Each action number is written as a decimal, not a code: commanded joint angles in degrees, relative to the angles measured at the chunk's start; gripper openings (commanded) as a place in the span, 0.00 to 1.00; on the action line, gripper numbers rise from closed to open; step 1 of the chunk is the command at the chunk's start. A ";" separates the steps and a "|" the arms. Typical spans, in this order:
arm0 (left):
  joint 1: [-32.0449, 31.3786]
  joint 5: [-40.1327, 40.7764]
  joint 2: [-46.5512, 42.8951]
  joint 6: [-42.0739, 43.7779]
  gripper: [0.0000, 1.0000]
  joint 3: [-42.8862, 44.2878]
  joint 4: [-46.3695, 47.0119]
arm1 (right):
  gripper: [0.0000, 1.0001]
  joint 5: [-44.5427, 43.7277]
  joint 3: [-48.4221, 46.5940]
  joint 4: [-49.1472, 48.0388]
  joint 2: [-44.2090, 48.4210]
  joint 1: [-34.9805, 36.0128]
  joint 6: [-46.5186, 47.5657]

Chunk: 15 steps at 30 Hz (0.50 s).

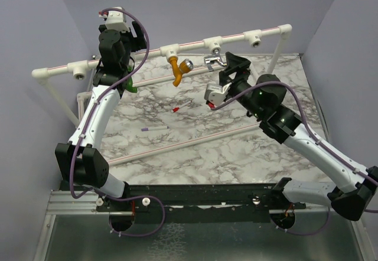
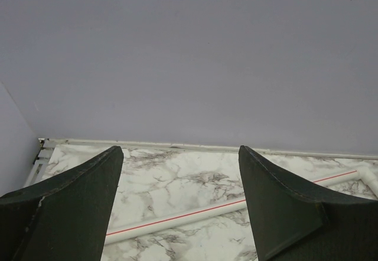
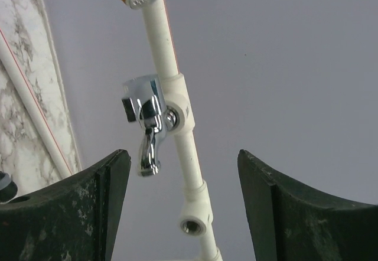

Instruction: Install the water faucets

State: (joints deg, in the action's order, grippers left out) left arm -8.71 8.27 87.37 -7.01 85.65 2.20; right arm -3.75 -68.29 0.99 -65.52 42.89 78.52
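Just red-tipped pen (image 1: 179,107) near orange faucet (image 1: 176,69)

Mustard faucet (image 1: 177,72) and chrome faucet (image 3: 147,125) fitted in pipe tees (image 3: 180,110), green faucet (image 1: 130,86) partly hidden

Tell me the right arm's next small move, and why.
Probably move the right claw in to the grey faucet and close on it: it sits in its tee joint, and the claw is open, not touching it. An empty tee joint waits beside it.

Top view high behind, left wrist toward back wall (image 2: 189,54), right wrist near pipe rail (image 3: 163,48), seen overhead too
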 commanded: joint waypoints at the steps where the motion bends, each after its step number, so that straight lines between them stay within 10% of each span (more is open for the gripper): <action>1: 0.71 0.25 5.97 1.11 0.80 -5.31 -15.03 | 0.78 -2.52 0.31 -2.95 -3.17 2.18 11.53; 15: 0.71 -0.10 6.17 0.94 0.80 -5.31 -15.03 | 0.74 -16.45 -1.09 -12.84 -12.30 3.65 15.13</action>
State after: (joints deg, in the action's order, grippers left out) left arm -8.69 8.27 87.44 -6.98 85.71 2.20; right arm -14.17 -68.18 -8.67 -76.38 46.13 92.84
